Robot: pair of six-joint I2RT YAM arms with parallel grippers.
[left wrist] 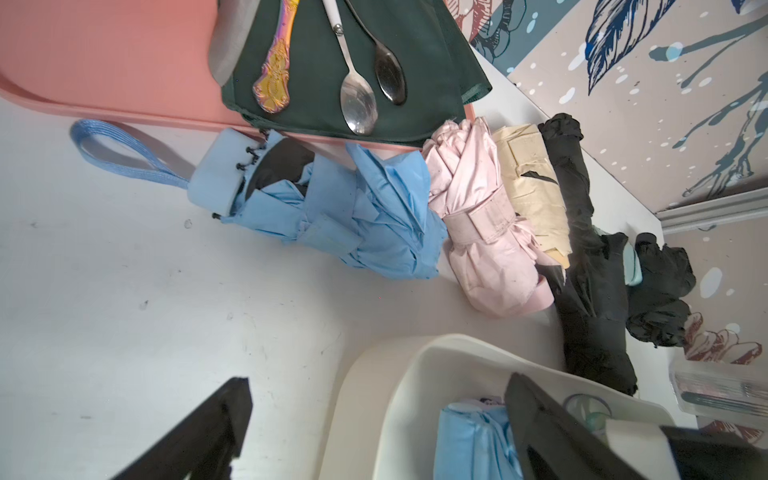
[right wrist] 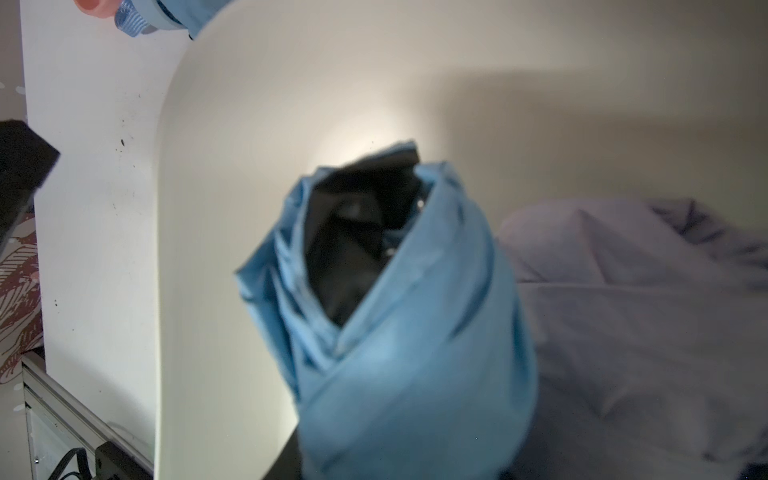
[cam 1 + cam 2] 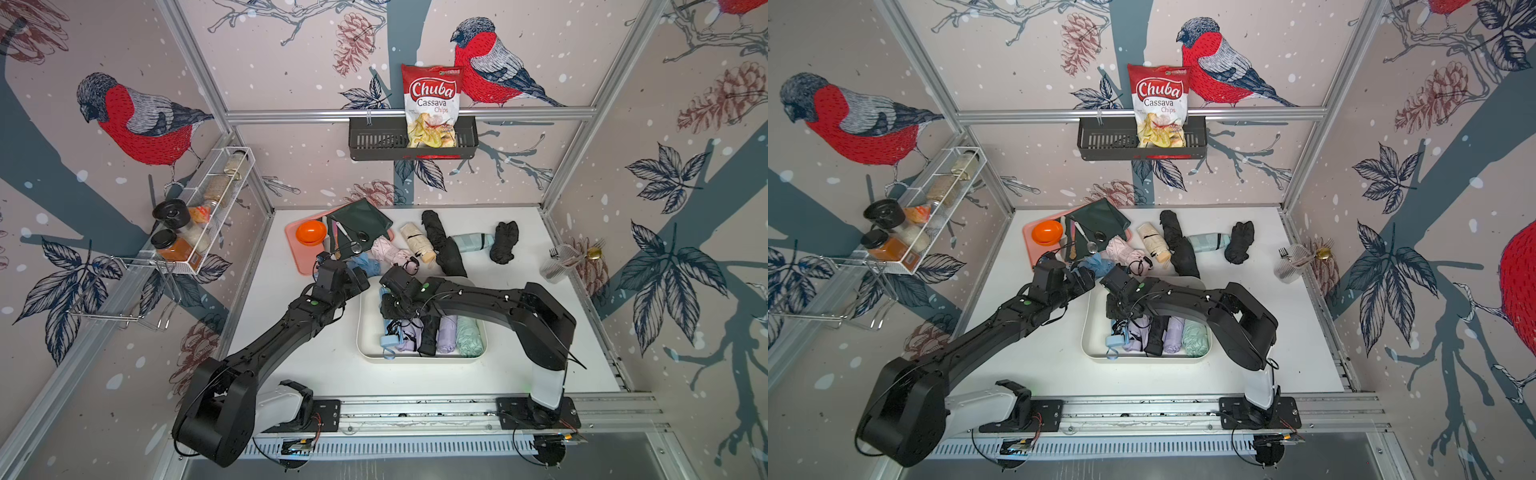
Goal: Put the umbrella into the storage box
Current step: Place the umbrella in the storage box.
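**Now: blue umbrella (image 2: 395,332) clamped inside the box (image 3: 419,358)**

Six umbrellas lie loose on the table (image 3: 332,374): blue twin (image 1: 332,216), pink umbrella (image 1: 478,232), cream umbrella (image 1: 528,178), mint umbrella (image 3: 471,242), long black umbrella (image 3: 440,243), bunched black umbrella (image 3: 504,242). Four creased fabric rolls lie side by side in the smooth, round-cornered plastic box: lilac roll (image 3: 405,334), black roll (image 3: 428,338), second lilac roll (image 3: 446,332), green roll (image 3: 469,338), plus one blue handle (image 3: 388,341) at the near wall. The right gripper (image 3: 390,303) is clenched on the blue umbrella by the box's left wall. Its long axis runs front to back, the crumpled, black-lined end aimed at the far left corner. Whose handle, I cannot tell. The left gripper (image 1: 378,380), spread wide and holding nothing, hovers off that corner.
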